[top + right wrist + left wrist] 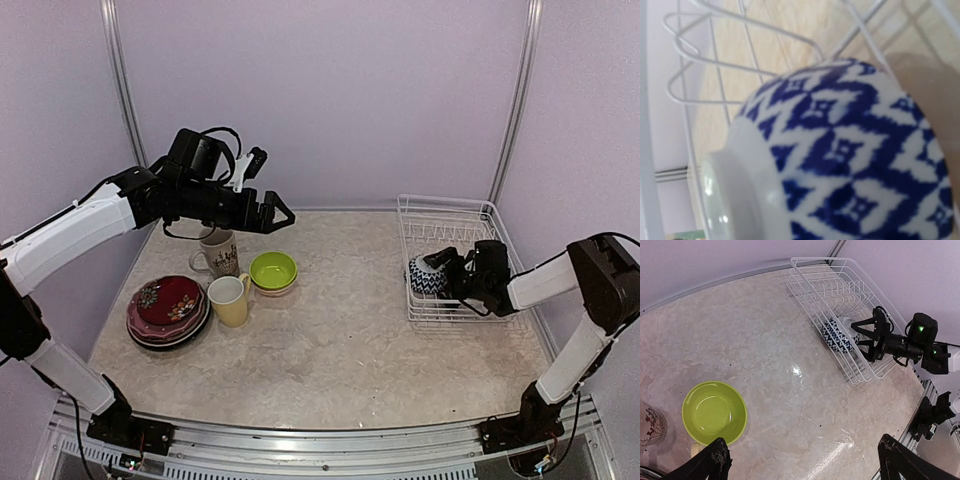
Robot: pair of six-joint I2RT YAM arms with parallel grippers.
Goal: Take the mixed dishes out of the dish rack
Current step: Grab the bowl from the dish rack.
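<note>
Worktop (pixel 340 330) is being left bare between lime-green ceramic bowl (pixel 273 270) and white wire dish rack (pixel 450 225), unseen from right wrist; both jaws are being held apart.

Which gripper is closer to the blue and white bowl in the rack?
Right. The right gripper is at the blue-and-white bowl in the dish rack; the left gripper hovers across the table, above the beige mug.
</note>
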